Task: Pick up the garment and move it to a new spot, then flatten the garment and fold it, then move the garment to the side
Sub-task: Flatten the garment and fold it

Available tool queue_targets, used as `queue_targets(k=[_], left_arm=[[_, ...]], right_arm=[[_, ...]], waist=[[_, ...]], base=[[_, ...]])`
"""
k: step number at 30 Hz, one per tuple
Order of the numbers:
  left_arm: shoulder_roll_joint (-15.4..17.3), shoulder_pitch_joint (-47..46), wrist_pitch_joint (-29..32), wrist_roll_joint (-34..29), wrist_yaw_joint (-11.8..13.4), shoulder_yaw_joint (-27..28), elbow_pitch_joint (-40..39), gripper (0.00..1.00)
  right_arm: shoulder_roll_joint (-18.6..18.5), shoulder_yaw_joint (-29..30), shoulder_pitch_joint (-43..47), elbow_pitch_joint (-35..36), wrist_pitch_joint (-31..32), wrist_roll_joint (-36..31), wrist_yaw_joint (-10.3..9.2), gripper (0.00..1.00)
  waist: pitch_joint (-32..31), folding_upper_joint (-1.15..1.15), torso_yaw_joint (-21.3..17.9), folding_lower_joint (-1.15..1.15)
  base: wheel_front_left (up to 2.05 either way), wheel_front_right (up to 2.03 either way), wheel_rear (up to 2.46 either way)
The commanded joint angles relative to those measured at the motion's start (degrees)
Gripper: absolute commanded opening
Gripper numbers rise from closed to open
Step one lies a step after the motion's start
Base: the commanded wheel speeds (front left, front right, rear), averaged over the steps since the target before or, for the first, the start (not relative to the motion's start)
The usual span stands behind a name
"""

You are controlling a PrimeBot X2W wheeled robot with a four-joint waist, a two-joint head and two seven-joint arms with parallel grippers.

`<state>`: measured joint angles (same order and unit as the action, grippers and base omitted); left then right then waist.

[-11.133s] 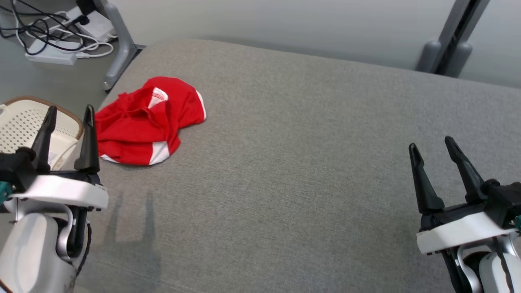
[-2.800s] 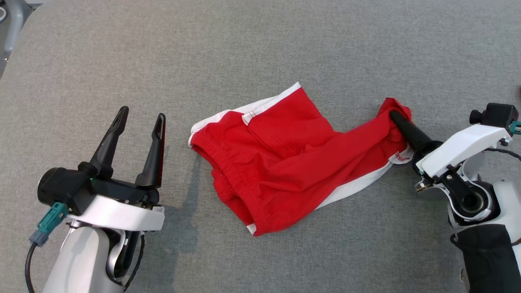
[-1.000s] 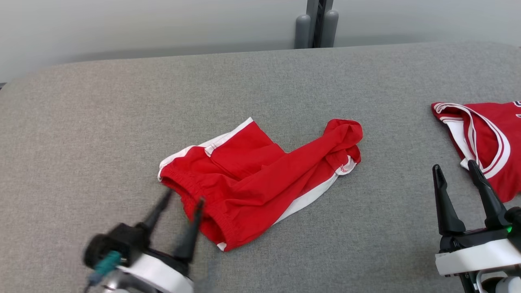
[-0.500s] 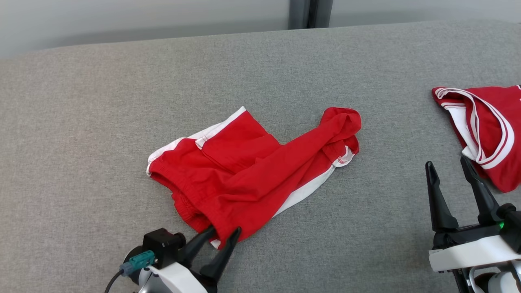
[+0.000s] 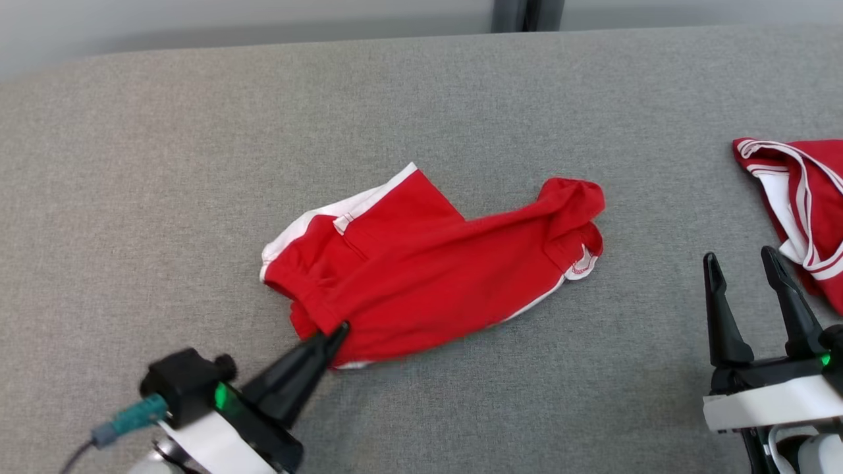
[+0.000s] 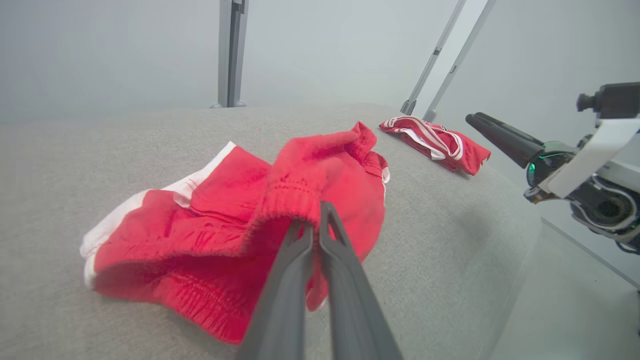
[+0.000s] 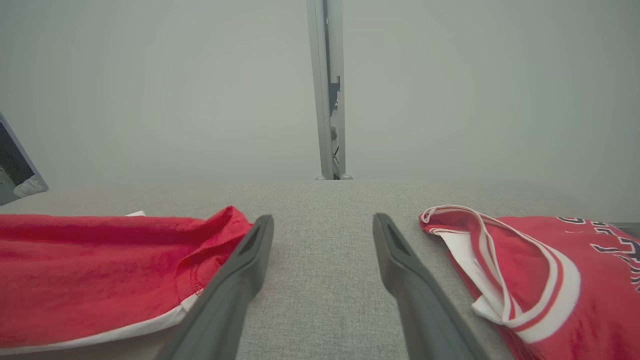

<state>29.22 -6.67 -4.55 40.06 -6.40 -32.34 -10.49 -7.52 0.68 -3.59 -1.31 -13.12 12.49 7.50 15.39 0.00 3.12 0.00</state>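
The garment (image 5: 421,270), red shorts with white side stripes, lies crumpled in the middle of the grey padded table (image 5: 197,131). My left gripper (image 5: 337,334) is shut on its elastic waistband at the near left corner; in the left wrist view the fingers (image 6: 314,227) pinch the gathered band of the garment (image 6: 240,220), lifting it a little. At the lower right my right gripper (image 5: 744,266) stands open above the table, with nothing between its fingers. The right wrist view has the garment's leg end (image 7: 100,260) just left of that gripper (image 7: 322,225).
A red jersey with white trim (image 5: 800,197) lies at the table's right edge, also to the right in the right wrist view (image 7: 540,270). A grey post (image 5: 527,13) stands behind the table against a pale wall.
My left gripper has closed on the waistband and pulled it up, bunching the shorts' near edge. The camera shifted a little. The right gripper has stayed open.
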Motion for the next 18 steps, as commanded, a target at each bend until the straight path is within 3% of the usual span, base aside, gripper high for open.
queue_targets(k=[1, 14, 15, 16, 17, 18], left_arm=[[0.4, -2.0, -0.7, 1.1, 0.3, 1.7, 1.4, 0.0], [-3.6, -14.8, -4.5, 4.6, -1.0, 2.3, 26.8, 0.0], [-3.8, -15.5, -4.7, 4.6, -1.0, 2.0, 28.5, 0.04], [-3.9, -16.1, -5.1, 4.3, -1.0, 1.7, 30.0, 0.41], [-4.0, -16.5, -5.4, 4.0, -1.0, 1.5, 31.4, 0.94], [-4.2, -16.7, -5.7, 3.5, -0.9, 1.2, 32.6, 1.0]], right_arm=[[-0.1, -0.2, -1.2, -0.1, -0.1, 0.0, -0.02, 1.0], [0.1, -3.5, -4.4, -2.4, 0.3, 0.7, -0.02, 1.0], [0.2, -3.6, -4.4, -2.6, 0.3, 0.9, -0.02, 1.0], [0.2, -3.6, -4.5, -2.9, 0.2, 1.0, -0.02, 1.0], [0.2, -3.6, -4.6, -3.0, 0.1, 1.0, -0.02, 1.0], [0.2, -3.5, -4.6, -3.2, 0.1, 1.1, -0.02, 1.0]], waist=[[0.6, 0.0, -0.1, 0.0], [2.7, 0.0, -4.7, 0.0], [2.7, 0.0, -4.8, 0.0], [2.8, 0.0, -4.9, 0.0], [2.8, 0.0, -5.0, 0.0], [2.8, 0.0, -5.0, 0.0]], base=[[0.0, 0.0, 0.0], [0.0, 0.0, 0.0], [0.0, 0.0, 0.0], [0.0, 0.0, 0.0], [0.0, 0.0, 0.0], [0.0, 0.0, 0.0]])
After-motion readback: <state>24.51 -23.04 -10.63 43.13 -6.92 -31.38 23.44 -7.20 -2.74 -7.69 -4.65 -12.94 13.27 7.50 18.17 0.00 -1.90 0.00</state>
